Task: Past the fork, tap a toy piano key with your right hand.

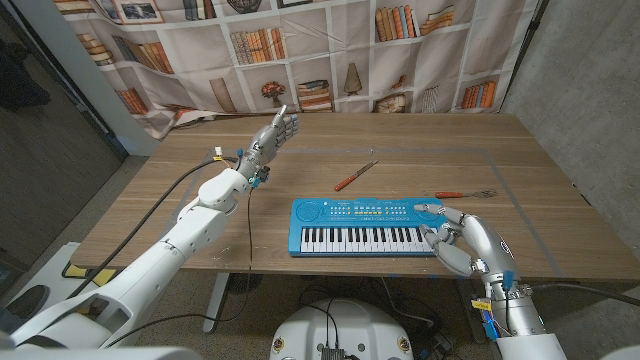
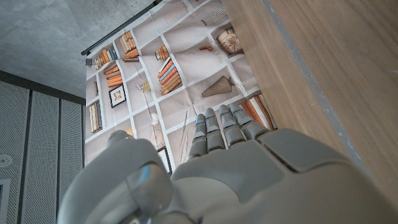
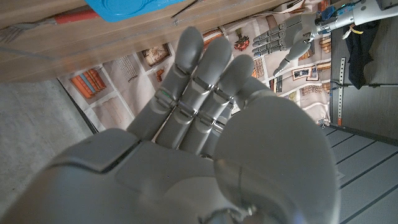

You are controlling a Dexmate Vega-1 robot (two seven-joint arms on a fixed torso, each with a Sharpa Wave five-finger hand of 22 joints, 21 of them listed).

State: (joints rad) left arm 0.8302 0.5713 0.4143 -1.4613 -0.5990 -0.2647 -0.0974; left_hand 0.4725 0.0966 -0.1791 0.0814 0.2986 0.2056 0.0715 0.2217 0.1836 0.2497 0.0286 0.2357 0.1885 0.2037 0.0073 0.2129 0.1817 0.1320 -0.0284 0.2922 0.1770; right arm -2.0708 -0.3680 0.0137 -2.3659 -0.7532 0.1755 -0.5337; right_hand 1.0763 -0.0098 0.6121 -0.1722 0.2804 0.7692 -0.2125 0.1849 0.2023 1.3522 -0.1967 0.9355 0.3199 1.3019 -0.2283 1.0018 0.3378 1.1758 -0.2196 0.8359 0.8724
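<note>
At the desk's (image 1: 300, 165) near edge the right hand (image 1: 462, 243), fingers curled and holding nothing, is poised at the blue toy piano's (image 1: 365, 227) right end, the fork (image 1: 466, 194) just beyond, so a downward tap seems needed, while the empty left hand (image 1: 274, 135) is raised toward the far edge.

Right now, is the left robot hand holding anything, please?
No, the left robot hand is raised over the table with nothing in it.

Wooden table (image 1: 560, 150); bookshelf-print backdrop (image 1: 330, 50) behind; grey concrete wall (image 1: 590, 60) beside it.
</note>
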